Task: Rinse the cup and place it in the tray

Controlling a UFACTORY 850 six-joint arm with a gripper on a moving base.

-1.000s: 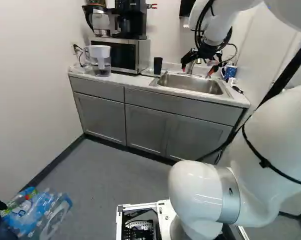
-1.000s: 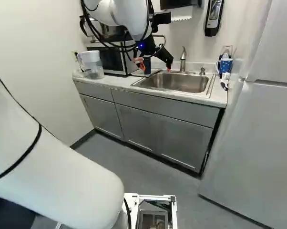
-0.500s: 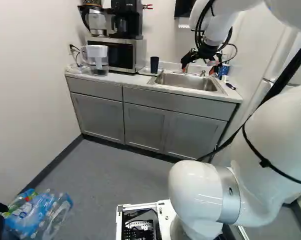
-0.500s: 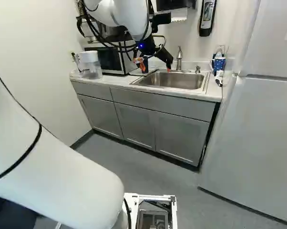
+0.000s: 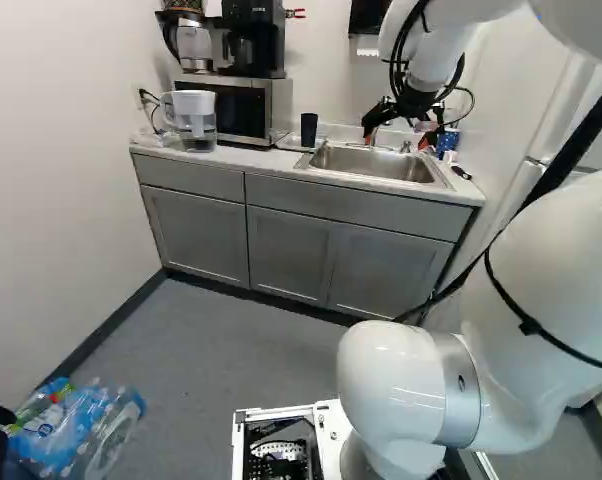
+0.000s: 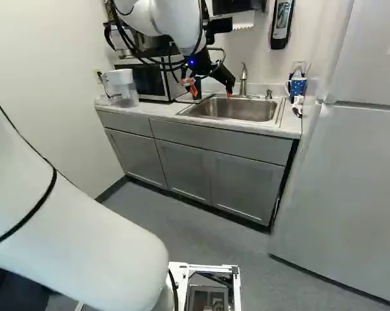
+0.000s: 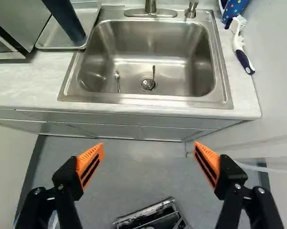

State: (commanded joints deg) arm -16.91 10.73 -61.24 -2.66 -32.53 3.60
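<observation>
The sink [image 7: 148,99] lies ahead, the tray [image 7: 50,37] beside it. The gripper [image 7: 148,145] is spread wide, its 2 fingers holding nothing. The dark cup [image 7: 67,21] stands in the tray: placing looks done; whether it's rinsed, I can't tell.

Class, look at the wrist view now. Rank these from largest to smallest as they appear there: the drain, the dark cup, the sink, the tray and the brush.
1. Sink
2. Tray
3. Dark cup and brush: too alike in length to rank, with the cup cut off by the view's edge
4. Drain
</observation>
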